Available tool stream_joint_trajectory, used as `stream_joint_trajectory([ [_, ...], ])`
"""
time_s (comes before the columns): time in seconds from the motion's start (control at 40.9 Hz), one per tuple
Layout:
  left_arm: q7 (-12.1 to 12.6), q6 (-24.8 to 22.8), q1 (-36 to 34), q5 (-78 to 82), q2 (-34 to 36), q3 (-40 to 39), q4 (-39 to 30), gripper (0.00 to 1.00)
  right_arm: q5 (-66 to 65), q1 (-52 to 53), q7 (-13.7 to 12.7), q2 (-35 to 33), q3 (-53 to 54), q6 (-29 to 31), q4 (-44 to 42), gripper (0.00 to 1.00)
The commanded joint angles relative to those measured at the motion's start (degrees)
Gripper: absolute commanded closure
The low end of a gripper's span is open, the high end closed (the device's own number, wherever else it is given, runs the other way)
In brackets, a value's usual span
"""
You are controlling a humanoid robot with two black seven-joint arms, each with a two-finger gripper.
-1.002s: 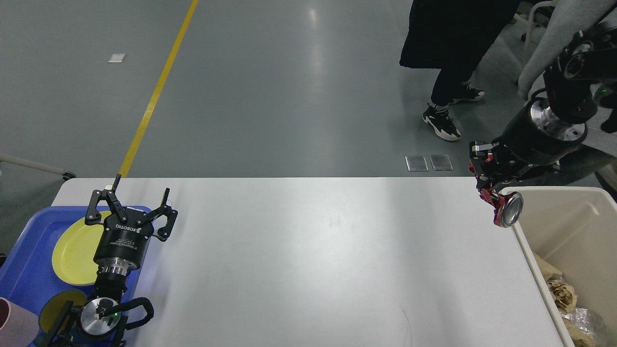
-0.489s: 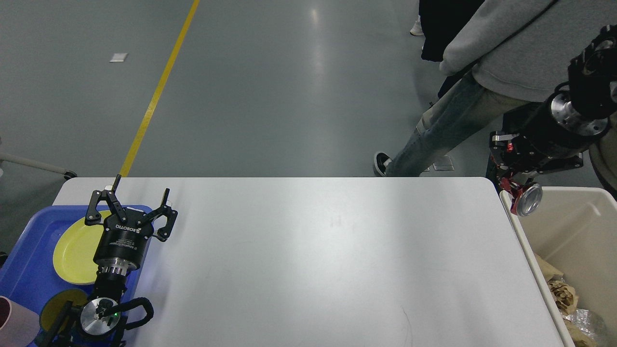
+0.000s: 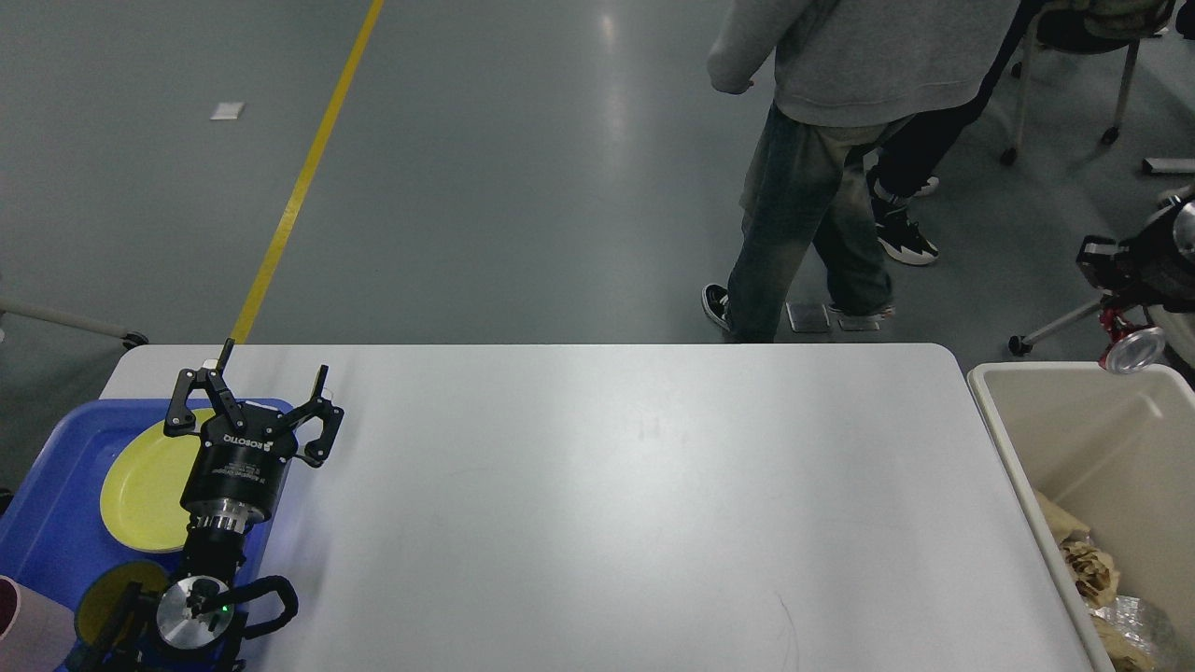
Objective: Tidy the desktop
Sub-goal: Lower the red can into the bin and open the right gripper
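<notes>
The desktop (image 3: 597, 504) is a wide white tabletop, and its middle carries nothing. My left gripper (image 3: 254, 392) stands open over the desktop's left end, at the edge of a blue tray (image 3: 56, 504), with nothing between its fingers. At the far right, my right gripper (image 3: 1118, 336) is shut on a red can (image 3: 1132, 350). It holds the can above the far rim of the beige bin (image 3: 1074, 439). Most of the right arm is cut off by the view's edge.
The blue tray holds a yellow plate (image 3: 140, 485), a yellow bowl (image 3: 103, 602) and a pink cup (image 3: 23, 639). Crumpled paper (image 3: 1088, 569) lies in the bin. A person (image 3: 812, 187) stands just beyond the table's far edge.
My right gripper has carried the can right and farther away, from the desktop's right corner to over the bin's far rim. A person has walked left behind the table. The left arm is still.
</notes>
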Motion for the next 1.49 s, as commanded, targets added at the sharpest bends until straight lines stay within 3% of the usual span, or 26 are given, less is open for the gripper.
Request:
stream_joint_trajectory([
  [0.0,0.01,0.0,0.0,0.01,0.0,0.0,0.0,0.04,-0.08,-11.84,-0.09,-1.76,6.69,-1.22,-11.31,1.0],
  [0.122,0.01,0.0,0.0,0.01,0.0,0.0,0.0,0.04,-0.08,-22.31,-0.09,-1.5,11.53,-7.28,-18.44,1.0],
  [0.366,0.01,0.0,0.0,0.01,0.0,0.0,0.0,0.04,-0.08,-33.21,-0.26,0.35,12.06,-26.16,-19.24,1.0],
  [0.489,0.01,0.0,0.0,0.01,0.0,0.0,0.0,0.04,0.09,-37.26,-0.26,1.93,12.76,-31.36,-19.77,1.0],
  [0.757,0.01,0.0,0.0,0.01,0.0,0.0,0.0,0.04,0.18,-44.91,-0.35,4.48,16.98,-32.51,-23.9,1.0],
  [1.466,0.01,0.0,0.0,0.01,0.0,0.0,0.0,0.04,0.18,-53.0,-0.35,8.61,19.97,-34.89,-24.08,1.0],
])
